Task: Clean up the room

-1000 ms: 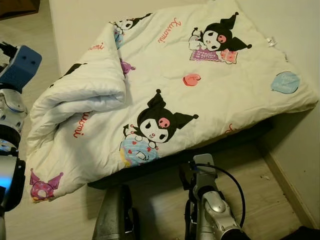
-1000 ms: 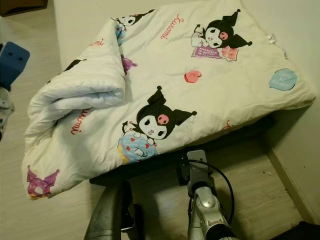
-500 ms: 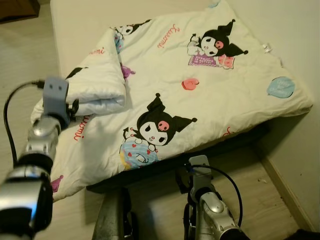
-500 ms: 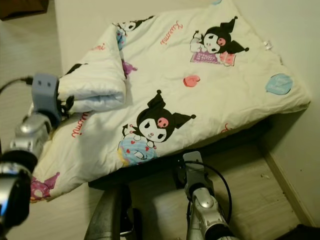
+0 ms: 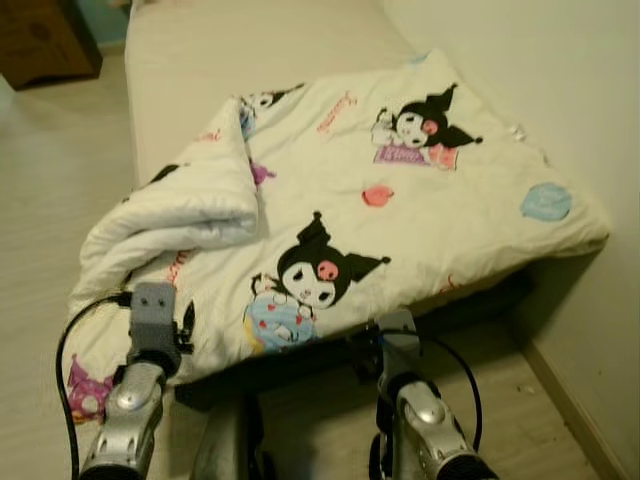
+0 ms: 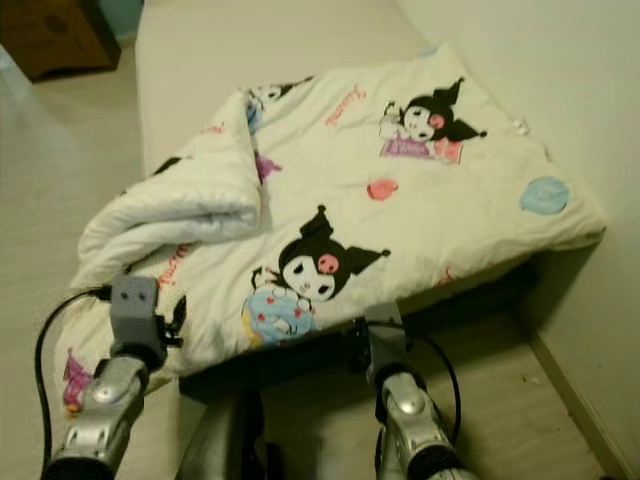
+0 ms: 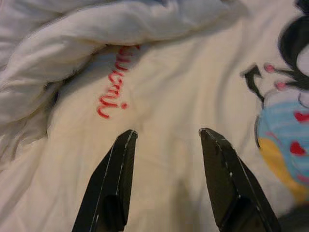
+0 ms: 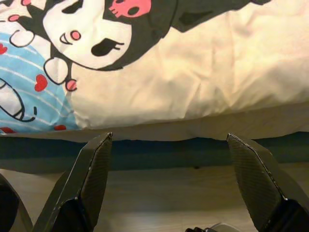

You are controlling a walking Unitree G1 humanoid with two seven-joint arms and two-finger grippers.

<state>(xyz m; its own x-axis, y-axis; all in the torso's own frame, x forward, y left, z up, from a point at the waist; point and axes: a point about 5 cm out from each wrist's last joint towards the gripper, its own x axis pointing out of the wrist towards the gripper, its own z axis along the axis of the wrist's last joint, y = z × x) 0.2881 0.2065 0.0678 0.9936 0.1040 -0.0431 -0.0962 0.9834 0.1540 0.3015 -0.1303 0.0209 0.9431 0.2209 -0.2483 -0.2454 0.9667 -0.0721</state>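
Landmark: low bed with a cream mattress (image 5: 180, 60) on a dark base; all positions below are given relative to it.
Task item: white quilted comforter (image 5: 470, 190) printed with black-and-white cartoon characters, red lettering, pink and blue motifs. It lies spread over the foot end of the bed, reaching the wall-side corner.
Comforter fold: the corner on the robot's left is turned back on itself into a thick rolled fold (image 5: 190, 205) resting on the comforter's own surface.
Comforter overhang: the near edge hangs past the bed's foot, above the dark bed base (image 8: 159, 152).
Left gripper (image 7: 166, 133): raised at the bed's near left corner, over the overhanging part of the comforter. Its two black fingers (image 7: 118, 169) are spread apart with nothing between them. The red lettering (image 7: 113, 79) and the rolled fold lie just beyond the fingertips; contact with the fabric cannot be determined.
Right gripper (image 8: 169, 137): low at the foot of the bed, below the comforter's edge. Its fingers (image 8: 94, 169) are spread wide and hold nothing. The comforter's hem and a large cartoon print (image 8: 96, 34) lie directly ahead of the fingertips, apart from them.
Floor: pale wood-look flooring (image 5: 50, 200) alongside and at the foot of the bed.
Wall: plain light wall (image 5: 540, 70) along the bed's far long side.
Furniture: brown wooden cabinet (image 5: 40, 40) beside the bed, toward its head end, on the floor side.
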